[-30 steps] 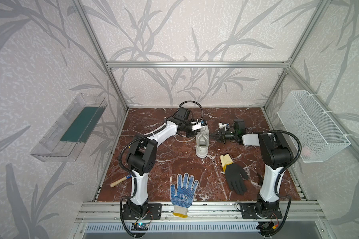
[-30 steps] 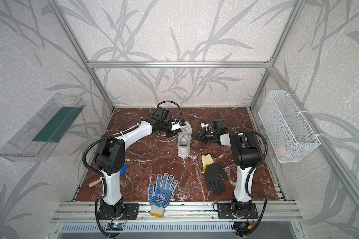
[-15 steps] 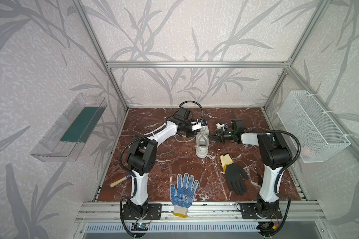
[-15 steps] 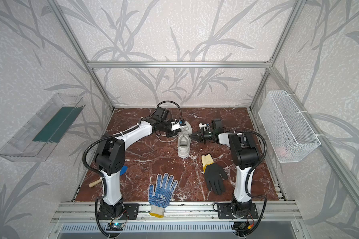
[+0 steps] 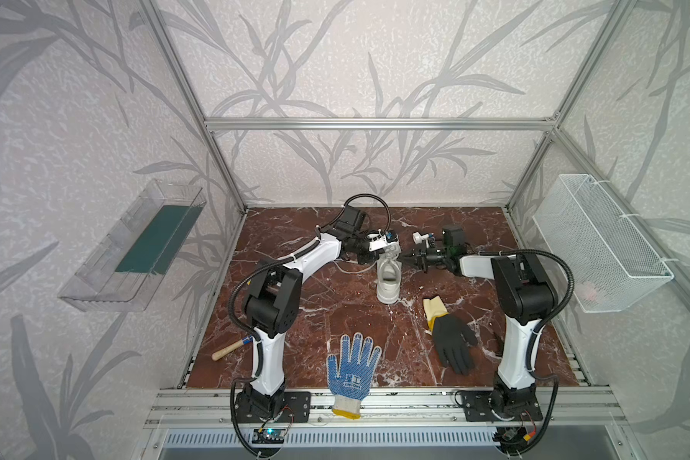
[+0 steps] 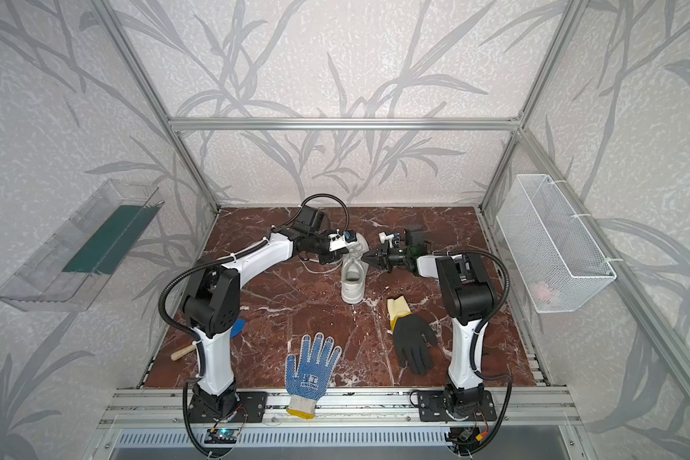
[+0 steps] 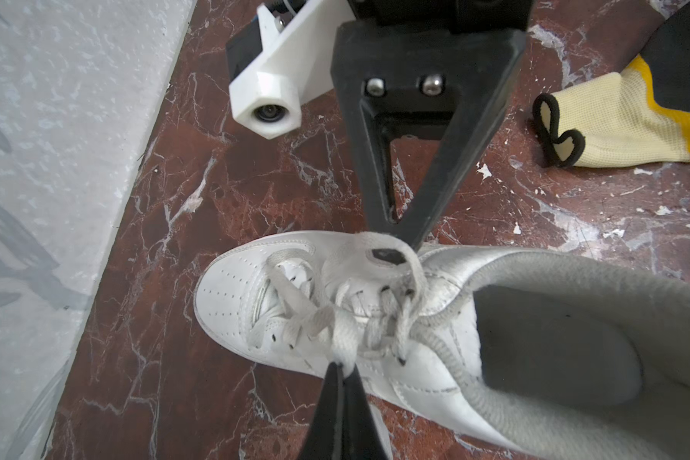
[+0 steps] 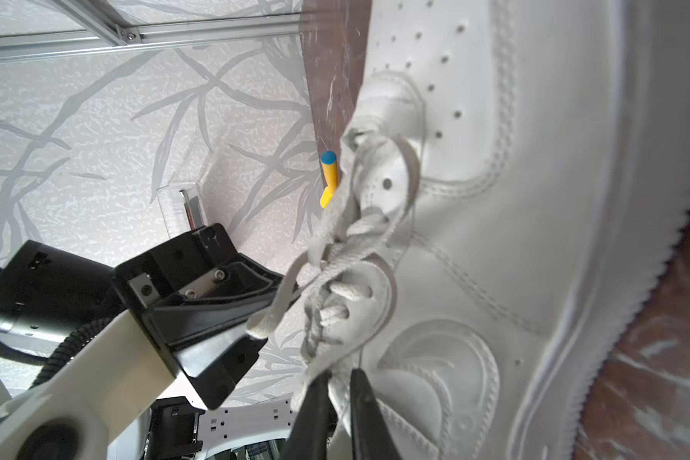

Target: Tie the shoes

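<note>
Over the sneaker (image 5: 388,278), both jaws pinching laces (image 7: 347,330), right tips (image 7: 387,255) wrapped, half hidden.

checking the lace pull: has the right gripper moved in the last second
Yes. The right gripper has edged leftward, closer to the white sneaker, which has stayed put.

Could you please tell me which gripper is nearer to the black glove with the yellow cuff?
Right. The right gripper pinches a lace on the sneaker's side facing the black glove; the left gripper pinches one on the sneaker's opposite side.
</note>
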`<state>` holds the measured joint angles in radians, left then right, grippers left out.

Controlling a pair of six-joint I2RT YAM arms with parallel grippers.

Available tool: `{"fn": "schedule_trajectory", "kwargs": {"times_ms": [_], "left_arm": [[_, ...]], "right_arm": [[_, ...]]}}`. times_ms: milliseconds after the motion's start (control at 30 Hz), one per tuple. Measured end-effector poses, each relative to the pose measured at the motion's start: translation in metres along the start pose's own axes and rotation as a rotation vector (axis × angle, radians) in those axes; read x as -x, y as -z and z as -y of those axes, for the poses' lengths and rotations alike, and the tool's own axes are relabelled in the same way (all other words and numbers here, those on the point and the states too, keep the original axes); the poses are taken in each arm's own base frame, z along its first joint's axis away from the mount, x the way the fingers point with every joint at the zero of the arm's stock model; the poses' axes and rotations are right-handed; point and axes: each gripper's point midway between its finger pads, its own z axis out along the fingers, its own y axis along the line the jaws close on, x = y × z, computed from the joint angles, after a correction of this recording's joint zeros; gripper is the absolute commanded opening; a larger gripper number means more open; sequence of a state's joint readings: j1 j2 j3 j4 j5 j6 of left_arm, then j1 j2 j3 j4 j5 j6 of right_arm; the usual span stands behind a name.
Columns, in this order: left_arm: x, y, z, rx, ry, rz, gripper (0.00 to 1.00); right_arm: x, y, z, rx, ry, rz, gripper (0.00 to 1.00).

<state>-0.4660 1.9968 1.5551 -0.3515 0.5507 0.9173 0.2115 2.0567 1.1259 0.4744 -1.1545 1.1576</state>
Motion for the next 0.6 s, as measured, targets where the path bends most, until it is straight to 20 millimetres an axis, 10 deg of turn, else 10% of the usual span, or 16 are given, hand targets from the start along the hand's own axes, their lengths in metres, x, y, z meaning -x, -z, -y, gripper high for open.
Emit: {"fn": "schedule_trajectory", "kwargs": {"times_ms": [600], "left_arm": [[-0.001,0.0,0.002,-0.006,0.004,-0.005,0.0]], "right_arm": [[0.007,-0.014,-0.018,0.094,0.003,0.004,0.19]]}}
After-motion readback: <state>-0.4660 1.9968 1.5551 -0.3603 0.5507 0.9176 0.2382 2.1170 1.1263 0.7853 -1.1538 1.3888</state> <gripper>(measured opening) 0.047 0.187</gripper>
